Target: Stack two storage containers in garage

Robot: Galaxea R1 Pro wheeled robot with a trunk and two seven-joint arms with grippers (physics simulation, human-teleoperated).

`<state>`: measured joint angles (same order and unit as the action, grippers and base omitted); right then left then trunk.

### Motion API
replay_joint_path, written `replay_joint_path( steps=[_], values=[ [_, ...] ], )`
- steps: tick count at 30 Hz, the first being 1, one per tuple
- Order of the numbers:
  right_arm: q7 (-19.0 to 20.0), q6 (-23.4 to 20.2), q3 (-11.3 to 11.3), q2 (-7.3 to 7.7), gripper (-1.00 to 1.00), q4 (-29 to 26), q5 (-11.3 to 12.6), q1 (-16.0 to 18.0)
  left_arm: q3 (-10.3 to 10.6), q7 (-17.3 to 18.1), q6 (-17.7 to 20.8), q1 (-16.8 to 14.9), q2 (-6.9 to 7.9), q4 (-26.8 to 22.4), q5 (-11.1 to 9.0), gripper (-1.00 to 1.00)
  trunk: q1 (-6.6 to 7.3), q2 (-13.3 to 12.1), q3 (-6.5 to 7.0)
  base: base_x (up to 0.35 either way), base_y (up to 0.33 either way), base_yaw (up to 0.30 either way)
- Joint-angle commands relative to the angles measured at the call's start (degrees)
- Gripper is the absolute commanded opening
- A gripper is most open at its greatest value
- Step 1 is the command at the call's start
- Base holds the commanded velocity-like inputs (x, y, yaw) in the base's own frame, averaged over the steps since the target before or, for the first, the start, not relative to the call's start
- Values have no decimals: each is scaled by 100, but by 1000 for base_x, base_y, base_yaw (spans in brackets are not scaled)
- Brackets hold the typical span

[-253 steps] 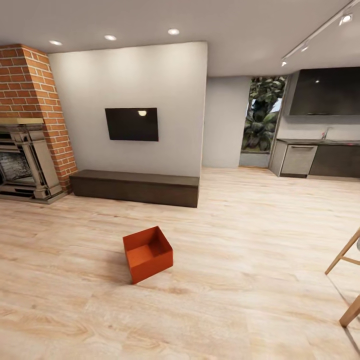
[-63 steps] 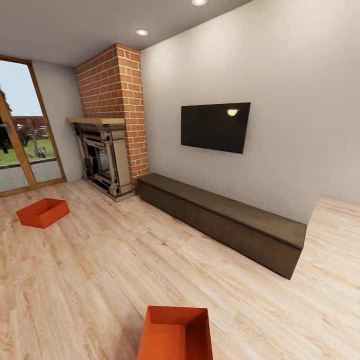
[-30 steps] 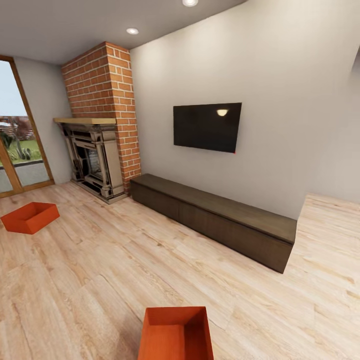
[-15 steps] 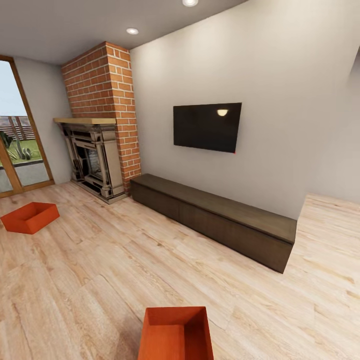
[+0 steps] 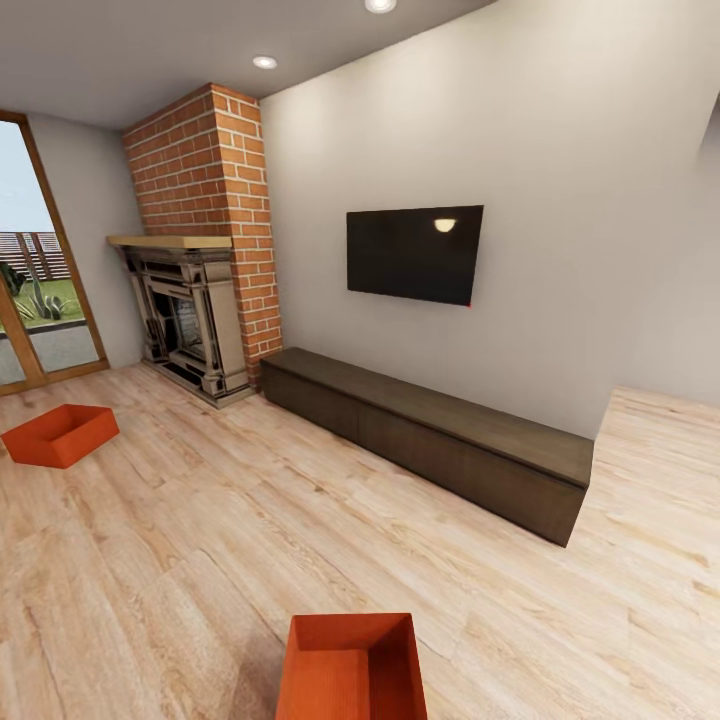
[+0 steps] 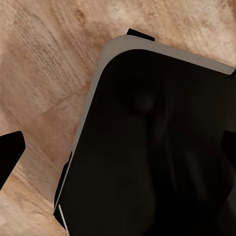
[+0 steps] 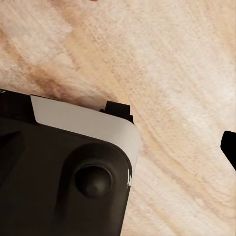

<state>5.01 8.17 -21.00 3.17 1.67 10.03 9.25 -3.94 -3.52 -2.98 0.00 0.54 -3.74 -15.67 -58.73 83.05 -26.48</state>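
Nothing has shifted in the last half second; the head view is steady. One orange storage container (image 5: 352, 665) sits on the wood floor (image 5: 250, 530) directly ahead of the robot, well in front of the dark TV bench (image 5: 430, 440), long axis pointing away. The second container (image 5: 60, 434) lies far left of the bench, near the glass doors (image 5: 30, 300). Neither arm looks nearer. Jaw state cannot be told.

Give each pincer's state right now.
Left pincer: cannot tell, only a dark fingertip shows over wood floor.
Right pincer: cannot tell, likewise.
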Motion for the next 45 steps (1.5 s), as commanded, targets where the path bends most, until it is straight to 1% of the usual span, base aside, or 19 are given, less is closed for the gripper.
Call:
replay_joint_path(
  steps=[1, 15, 20, 27, 41, 45],
  values=[
    [30, 35, -37, 0, 100, 18, 61, 7, -37, -6, -10, 0, -6, -4, -6, 100, 0, 3, -5, 0, 0, 0],
    [35, 49, -40, -2, 100, 18, 61, 7, -47, -60, -10, 0, -33, -16, -2, 100, 0, 3, -5, 0, 0, 0],
    [35, 45, -49, -7, 100, 18, 55, 7, -11, -62, -10, 0, -30, -10, 46, 100, 0, 3, -5, 0, 0, 0],
    [35, 44, -53, -9, 100, 18, 52, 7, -24, -63, -2, 0, -27, -5, 19, 100, 0, 3, -5, 0, 0, 0],
    [35, 38, -57, -5, 100, 18, 48, 7, -29, -61, -1, 0, -27, 5, 3, 100, 308, -559, 246, 0, 0, 0],
    [35, 22, -67, -14, 100, 18, 39, 7, -31, -61, -1, 0, -28, 5, 3, 100, 308, -559, 246, 0, 0, 0]
  ],
)
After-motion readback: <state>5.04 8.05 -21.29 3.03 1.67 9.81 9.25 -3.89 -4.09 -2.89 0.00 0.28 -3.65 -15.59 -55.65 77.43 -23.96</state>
